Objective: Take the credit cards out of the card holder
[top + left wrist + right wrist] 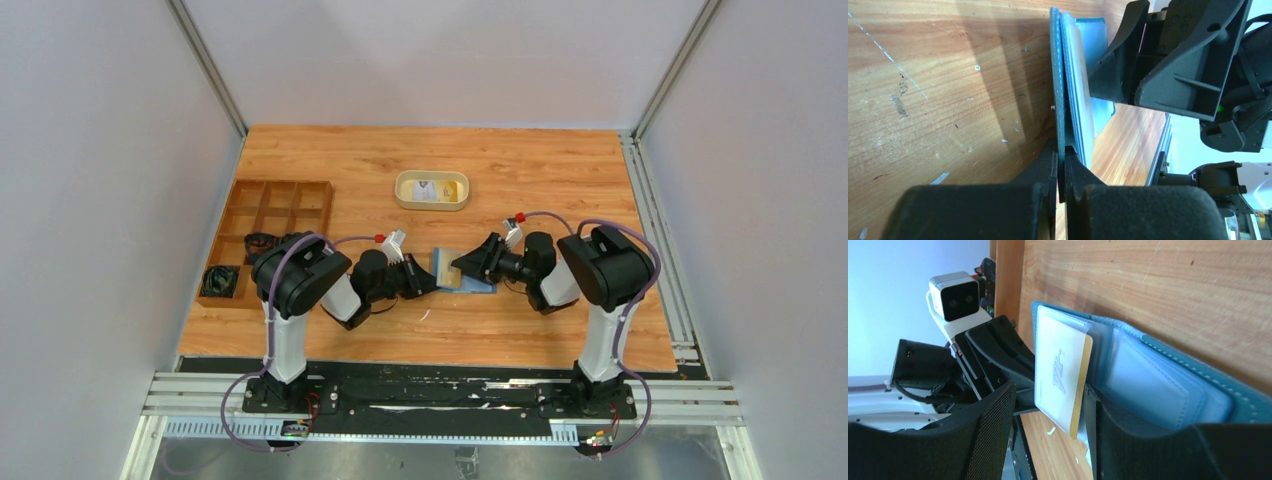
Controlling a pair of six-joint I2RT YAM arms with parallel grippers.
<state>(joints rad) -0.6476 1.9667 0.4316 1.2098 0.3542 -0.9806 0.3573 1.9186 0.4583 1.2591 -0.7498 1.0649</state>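
Observation:
The teal-blue card holder (470, 277) lies open on the wood between my two grippers. My left gripper (430, 281) is shut on the edge of its teal cover (1060, 90), one finger (1048, 165) on each side. My right gripper (463, 267) is open. A pale card with a yellow edge (1060, 365) sticks out of a clear pocket of the holder (1168, 380) and stands in the gap between the right fingers, close to the inner finger (1128, 440) and not clamped. The right gripper's fingers also show in the left wrist view (1118, 70).
An oval beige tray (405, 201) at the back centre holds a white card (425, 189) and a yellowish one (452, 187). A brown wooden compartment box (300, 195) stands at the left with dark cables in it. Metal rails run along the right and near edges.

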